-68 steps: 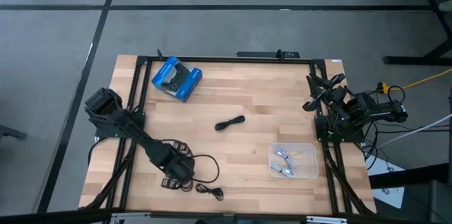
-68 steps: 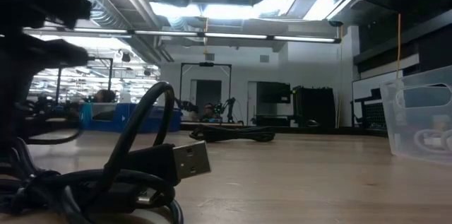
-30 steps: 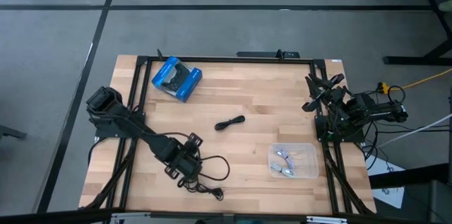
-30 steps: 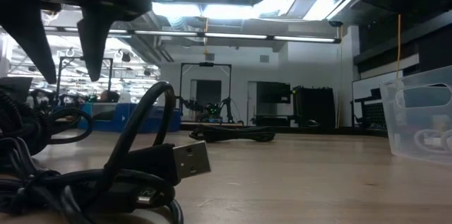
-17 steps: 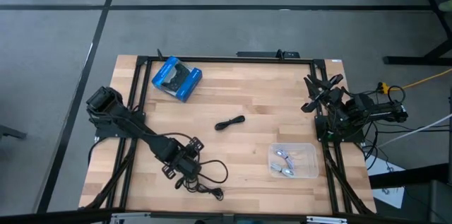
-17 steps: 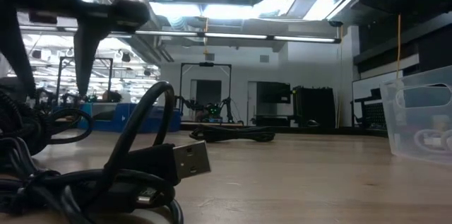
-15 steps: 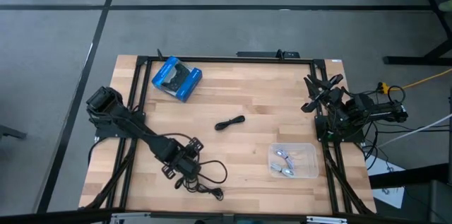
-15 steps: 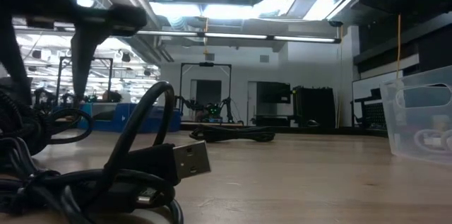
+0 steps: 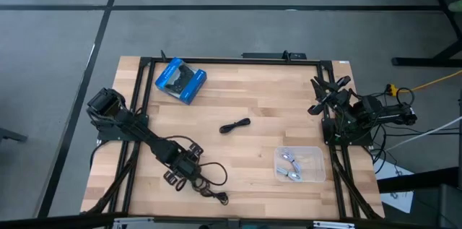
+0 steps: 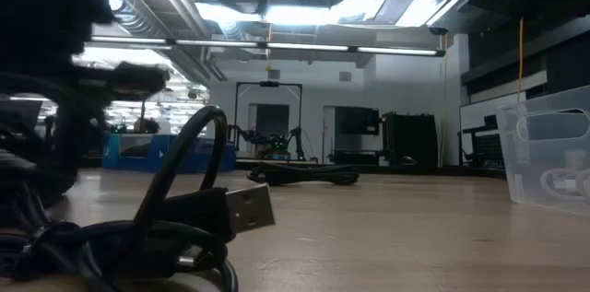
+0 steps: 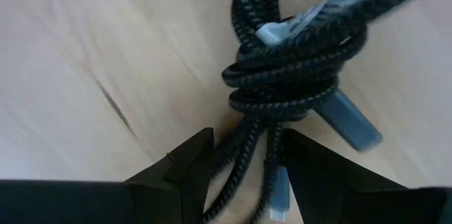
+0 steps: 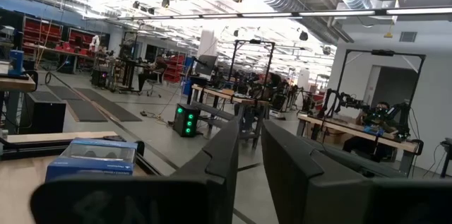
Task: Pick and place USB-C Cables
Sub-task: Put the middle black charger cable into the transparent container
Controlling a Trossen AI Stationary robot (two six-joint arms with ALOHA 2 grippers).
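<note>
A black braided USB-C cable bundle (image 9: 206, 176) lies near the table's near-left edge, with loose loops and a plug (image 10: 249, 207) resting on the wood. My left gripper (image 9: 180, 167) is down on the bundle's left end, part open around its strands (image 11: 244, 146). A second coiled black cable (image 9: 234, 125) lies at mid-table. Silvery cables lie in the clear tray (image 9: 317, 153). My right gripper (image 9: 325, 92) waits slightly open at the far right edge, touching nothing. My left gripper has several braided strands (image 11: 248, 143) between its two fingers (image 11: 191, 164), just beside the bundle's knotted wrap (image 11: 289, 90). The fingers come from above, pointing down. The bundle lies on the table, with its loops slack toward the right.
A blue-and-black package (image 9: 180, 79) sits at the far left corner. The clear tray stands near the right edge. A black frame rail (image 9: 231, 60) runs around the tabletop. Bare wood lies between the mid-table cable and the tray.
My left gripper has come down and moved a little, onto the cable bundle. The bundle's loose loop has shifted slightly left.
</note>
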